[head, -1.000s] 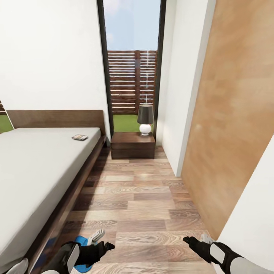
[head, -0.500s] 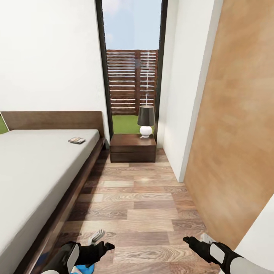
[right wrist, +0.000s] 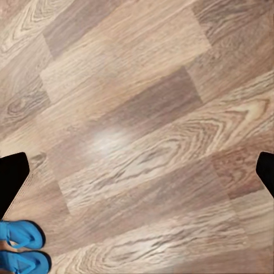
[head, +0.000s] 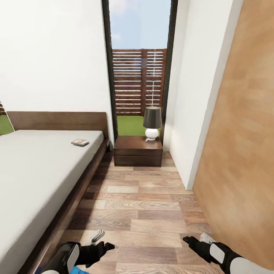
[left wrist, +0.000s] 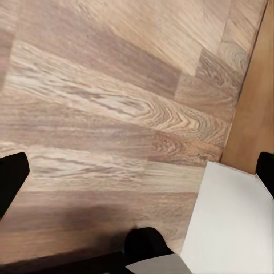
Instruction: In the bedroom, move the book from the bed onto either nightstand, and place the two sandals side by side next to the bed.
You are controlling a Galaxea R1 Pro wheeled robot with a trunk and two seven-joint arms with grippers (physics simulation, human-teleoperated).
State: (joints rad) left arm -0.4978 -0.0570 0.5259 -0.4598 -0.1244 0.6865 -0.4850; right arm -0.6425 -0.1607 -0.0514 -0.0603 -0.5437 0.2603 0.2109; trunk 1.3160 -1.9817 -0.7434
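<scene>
On the head view, book point(head: 80, 142) lay on bed point(head: 34, 171) by the headboard, nightstand point(head: 138, 150) beyond. Left gripper point(left wrist: 137, 177) and right gripper point(right wrist: 137, 171) were both released (empty). Right wrist: sandals point(right wrist: 20, 248) on floor point(right wrist: 142, 131).

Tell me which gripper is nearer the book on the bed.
Left. The left gripper is low beside the bed, on the book's side; the right gripper is across the aisle by the door.

bed point(head: 38, 171) left, book point(head: 80, 142) on it near headboard; nightstand point(head: 138, 150) right of bed, lamp point(head: 152, 122) on top
</scene>
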